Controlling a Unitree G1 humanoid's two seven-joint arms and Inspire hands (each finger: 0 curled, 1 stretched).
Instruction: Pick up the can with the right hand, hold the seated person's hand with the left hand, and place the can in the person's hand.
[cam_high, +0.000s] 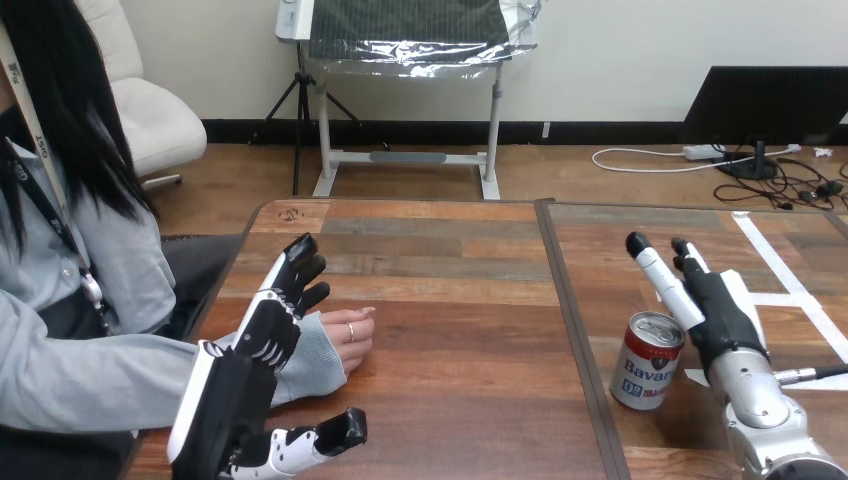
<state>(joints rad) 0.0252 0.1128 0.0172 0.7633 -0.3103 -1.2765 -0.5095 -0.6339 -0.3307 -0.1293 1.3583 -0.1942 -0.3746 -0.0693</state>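
The right hand (715, 305) was spread open just beside the can (647, 360), ready to grab; the left hand (265, 335), fingers straight, hung by the person's hand (352, 337) to hold it.

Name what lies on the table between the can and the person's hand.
In the head view, only bare table lies between the can and the person's hand, crossed by one dark seam.
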